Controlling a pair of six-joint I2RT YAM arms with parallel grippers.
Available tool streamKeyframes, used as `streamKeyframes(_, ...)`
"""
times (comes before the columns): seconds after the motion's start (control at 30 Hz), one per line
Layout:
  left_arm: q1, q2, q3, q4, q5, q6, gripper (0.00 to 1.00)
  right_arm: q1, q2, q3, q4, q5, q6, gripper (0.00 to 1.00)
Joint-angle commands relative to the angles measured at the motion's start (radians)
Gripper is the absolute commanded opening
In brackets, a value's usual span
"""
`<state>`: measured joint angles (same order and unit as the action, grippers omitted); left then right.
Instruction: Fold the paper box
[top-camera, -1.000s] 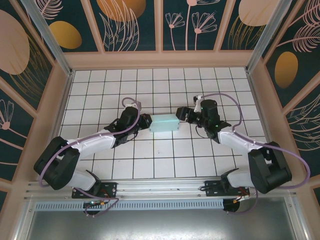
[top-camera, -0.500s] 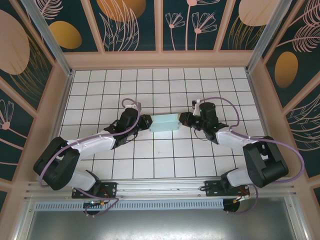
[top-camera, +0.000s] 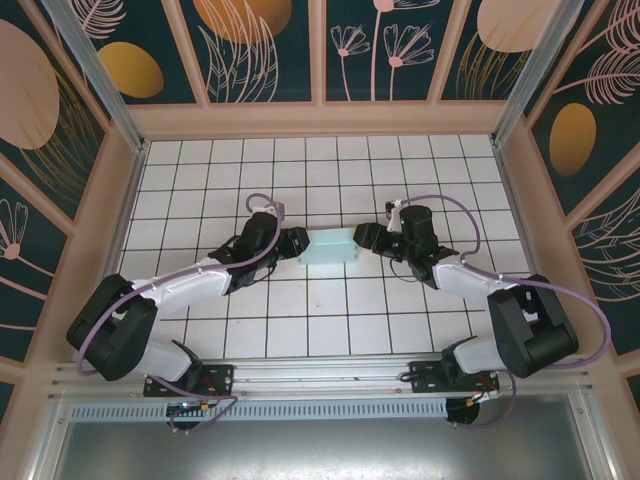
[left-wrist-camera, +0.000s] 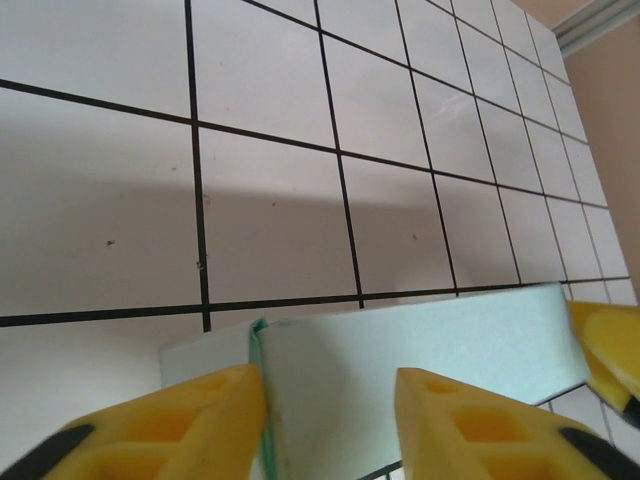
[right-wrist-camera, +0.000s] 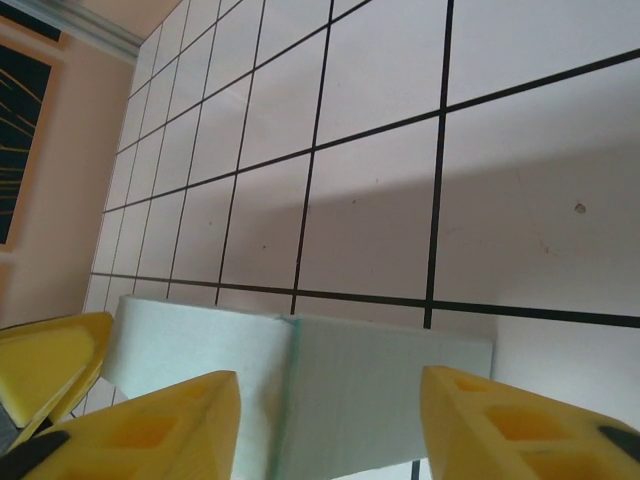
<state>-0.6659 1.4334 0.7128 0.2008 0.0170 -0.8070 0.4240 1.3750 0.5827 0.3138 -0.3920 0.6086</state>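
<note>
View from above: a white tiled worktop (top-camera: 200, 180) ruled with a black grid; two robot arms reach in from its near edge and meet at its centre. There lies the paper box (top-camera: 330, 247), pale mint-blue, with its long sides running left to right, well apart from every edge and corner.

The left gripper (top-camera: 298, 243) sits at the box's left end and the right gripper (top-camera: 363, 238) at its right end, so the box is bracketed between them. In each wrist view that gripper's yellow fingers stand partly apart with pale card showing in the gap; neither pair pinches the card, and whether the tips touch it cannot be told.

Progress, as a judgement: the card already reads as a small, shallow, closed rectangular block, not a flat sheet; no loose flap stands up. A thin greenish seam (right-wrist-camera: 290, 330) crosses one face where two panels meet. The folding looks largely done; what may be left is squaring the ends or pressing a tuck home, though the end walls are hidden behind the fingers.

The worktop is matt and bare apart from the box and the arms' soft shadows; peach-coloured frames rise on three sides, holding dark teal wall panels (top-camera: 260, 50) painted with pink leaf outlines and orange ovals; a metal rail (top-camera: 320, 385) at the near edge carries the arm bases.
</note>
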Motion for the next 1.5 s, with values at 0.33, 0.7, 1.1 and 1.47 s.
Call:
streamKeyframes(0.33,0.005,-0.006,0.141,-0.259,-0.018,0.072,0.67,-0.002,0.054,0.018,-0.01,0.005,-0.018,0.52)
streamKeyframes(0.7,0.046,-0.099,0.1,-0.32,-0.162,0.127,0.77,-0.002,-0.031,0.141,-0.138,0.091,-0.285,0.74)
streamKeyframes(1.1,0.145,-0.225,-0.012,-0.38,-0.144,0.125,0.99,0.261,0.227,0.555,-0.503,0.119,-1.097,0.81)
streamKeyframes(1.47,0.169,-0.384,-0.14,-0.429,-0.164,0.11,0.99,0.326,0.541,0.848,-0.73,0.178,-1.246,0.8)
